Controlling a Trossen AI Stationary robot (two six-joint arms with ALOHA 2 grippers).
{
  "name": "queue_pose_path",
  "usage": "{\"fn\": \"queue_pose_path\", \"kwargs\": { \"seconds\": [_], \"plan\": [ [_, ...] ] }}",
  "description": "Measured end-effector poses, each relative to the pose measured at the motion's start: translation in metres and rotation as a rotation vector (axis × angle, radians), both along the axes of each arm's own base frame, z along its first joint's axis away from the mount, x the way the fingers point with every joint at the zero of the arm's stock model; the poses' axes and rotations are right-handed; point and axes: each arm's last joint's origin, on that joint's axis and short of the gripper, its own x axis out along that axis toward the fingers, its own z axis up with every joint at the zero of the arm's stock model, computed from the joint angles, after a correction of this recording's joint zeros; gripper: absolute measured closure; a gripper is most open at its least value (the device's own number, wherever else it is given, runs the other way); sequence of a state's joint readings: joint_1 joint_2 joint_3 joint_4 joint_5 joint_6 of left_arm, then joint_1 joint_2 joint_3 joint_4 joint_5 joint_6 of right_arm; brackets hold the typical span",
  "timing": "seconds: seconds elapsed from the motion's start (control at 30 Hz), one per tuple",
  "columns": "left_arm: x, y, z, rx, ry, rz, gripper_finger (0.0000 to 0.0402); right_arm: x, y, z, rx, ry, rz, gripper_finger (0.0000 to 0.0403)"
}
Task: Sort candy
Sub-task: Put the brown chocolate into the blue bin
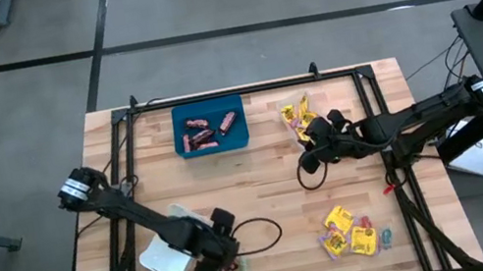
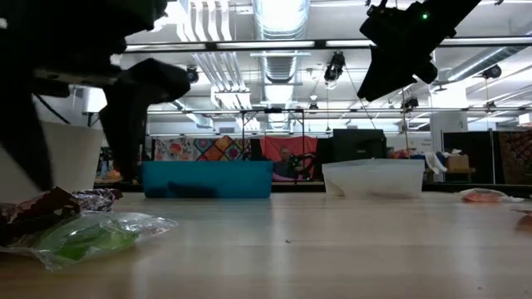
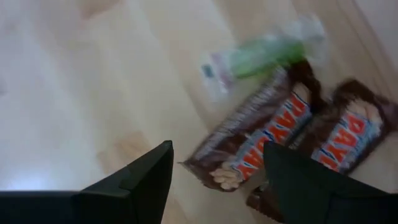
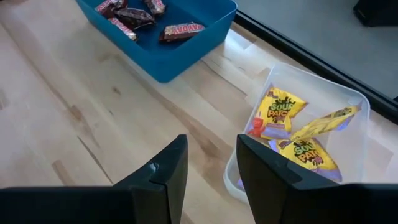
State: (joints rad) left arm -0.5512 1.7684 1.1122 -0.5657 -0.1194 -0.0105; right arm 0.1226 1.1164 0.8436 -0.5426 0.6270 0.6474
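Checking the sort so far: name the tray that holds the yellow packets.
The clear tray below the right gripper holds them; the blue tray holds brown-red mini bars.

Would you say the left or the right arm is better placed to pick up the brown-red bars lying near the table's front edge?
Left. The left gripper hangs open directly over the brown-red bars; the right gripper is open far off by the clear tray.
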Motion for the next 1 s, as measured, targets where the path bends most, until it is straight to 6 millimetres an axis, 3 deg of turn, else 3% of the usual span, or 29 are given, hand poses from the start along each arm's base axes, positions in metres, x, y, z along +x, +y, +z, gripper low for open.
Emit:
{"fn": "queue_pose_path", "kwargs": {
  "seconds": [0.13, 0.43, 0.87, 1.0],
  "plan": [
    [0.001, -0.003, -0.014, 0.023, 0.043, -0.052, 0.0171, 0.000, 0.001, 0.000, 0.002, 0.000, 0.006, 0.0271],
    [0.007, -0.006, -0.022, 0.045, 0.059, -0.074, 0.0187, 0.000, 0.003, 0.000, 0.002, 0.000, 0.013, 0.0274],
    [0.007, -0.005, -0.021, 0.050, 0.058, -0.086, 0.0344, 0.000, 0.003, 0.000, 0.002, 0.000, 0.012, 0.0274],
    [0.009, -0.005, -0.015, 0.046, 0.051, -0.083, 0.0375, 0.000, 0.003, 0.000, 0.002, 0.000, 0.012, 0.0275]
  ]
}}
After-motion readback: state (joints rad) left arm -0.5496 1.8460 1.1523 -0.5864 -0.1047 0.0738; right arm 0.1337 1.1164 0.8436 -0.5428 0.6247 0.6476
